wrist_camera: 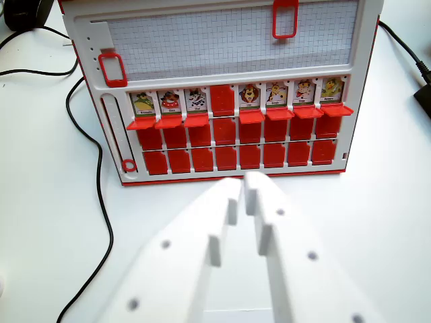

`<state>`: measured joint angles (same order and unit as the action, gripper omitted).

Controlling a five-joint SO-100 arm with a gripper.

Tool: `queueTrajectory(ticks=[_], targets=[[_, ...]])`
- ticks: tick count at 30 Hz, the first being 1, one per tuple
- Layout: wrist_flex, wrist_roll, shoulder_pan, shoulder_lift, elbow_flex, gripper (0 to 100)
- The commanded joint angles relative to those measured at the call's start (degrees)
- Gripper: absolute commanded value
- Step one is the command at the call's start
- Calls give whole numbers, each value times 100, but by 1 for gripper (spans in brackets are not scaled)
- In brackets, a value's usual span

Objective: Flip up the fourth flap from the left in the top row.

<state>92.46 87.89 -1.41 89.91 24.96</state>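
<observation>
Support surface: plain white desk [377, 222], matte, fills most of the wrist view.

Items resting directly on desk:
- Game board [225, 87], white frame w/ red trim, approx. centred at top of view; its near edge sits on the desk, the rest runs up out of frame.
- Black cable [101, 195], thin, starts near board's left side, curves down the wrist view's left to the bottom edge.
- 2nd black cable [404, 50], upper right, runs from behind board's right side toward a dark object [424, 97] cut off at right edge.
- Dark object [27, 13], top-left corner, partly out of frame; type can't be told.
</observation>
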Motion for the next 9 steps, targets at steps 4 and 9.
queueTrajectory(ticks=[4, 9], targets=[[-396, -79, -70, 958, 527, 0], [-352, -114, -105, 1046, 545, 0]])
